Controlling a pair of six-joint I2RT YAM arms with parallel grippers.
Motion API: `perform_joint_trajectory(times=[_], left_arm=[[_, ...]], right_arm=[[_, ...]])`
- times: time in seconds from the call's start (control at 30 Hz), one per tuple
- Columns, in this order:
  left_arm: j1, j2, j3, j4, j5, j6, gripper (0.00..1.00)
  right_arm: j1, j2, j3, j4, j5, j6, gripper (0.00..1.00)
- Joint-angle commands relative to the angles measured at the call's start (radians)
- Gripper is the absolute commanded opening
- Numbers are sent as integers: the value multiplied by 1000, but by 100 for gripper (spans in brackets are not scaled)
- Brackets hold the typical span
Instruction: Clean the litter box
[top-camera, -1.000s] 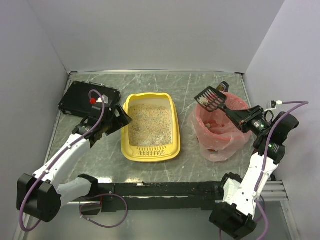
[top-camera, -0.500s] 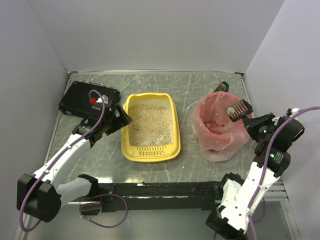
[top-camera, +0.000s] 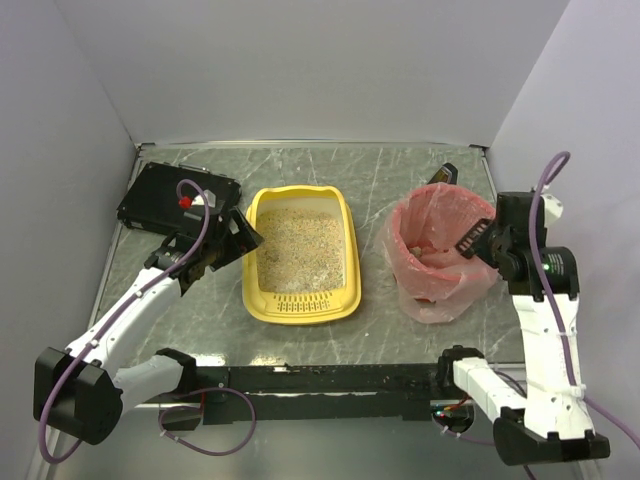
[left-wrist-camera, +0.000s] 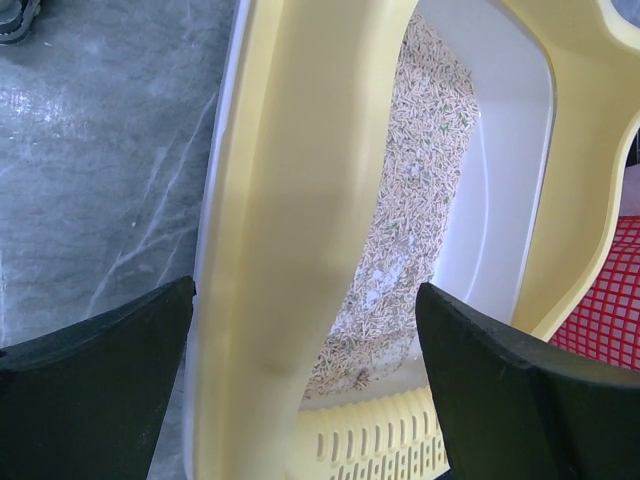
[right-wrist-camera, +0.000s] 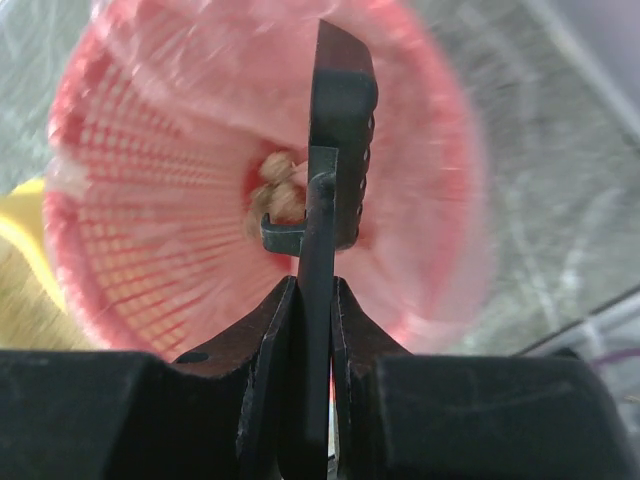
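My left gripper (left-wrist-camera: 305, 340) stands spread wide astride the long left rim of the litter box (top-camera: 302, 255), one finger outside the wall, one over the beige litter (left-wrist-camera: 410, 190). Right of the litter box, my right gripper (right-wrist-camera: 313, 290) pinches the handle of the black scoop (right-wrist-camera: 340, 130), turned on edge above the pink bag-lined bin (top-camera: 435, 300). The litter box lies flat on the grey table (top-camera: 400, 180).

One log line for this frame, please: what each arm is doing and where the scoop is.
left gripper: open, straddling litter box left rim | right gripper: shut on scoop | scoop: turned edge-on over pink bin
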Motion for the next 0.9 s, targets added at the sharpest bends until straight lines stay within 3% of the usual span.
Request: perform_joint_trajectory(times=[0.0, 0.27, 0.37, 0.4, 0.5, 0.7, 0.87], left_arm=[[4, 10, 7, 18, -10, 16, 97], [4, 73, 4, 35, 4, 20, 97], [6, 104, 7, 39, 19, 13, 97], [7, 110, 8, 41, 22, 11, 97], [11, 127, 7, 41, 25, 10, 97], [29, 170, 22, -20, 17, 27, 97], [34, 173, 5, -58, 36, 26, 97]], right_arm=[[10, -46, 104, -55, 174, -15, 0], [8, -146, 225, 114, -158, -209, 0], [8, -110, 248, 158, -432, -259, 0], [10, -98, 233, 207, -609, -261, 0], [30, -20, 159, 310, -883, -250, 0], [310, 225, 157, 384, -783, -245, 0], [445, 438, 196, 416, -570, -196, 0]])
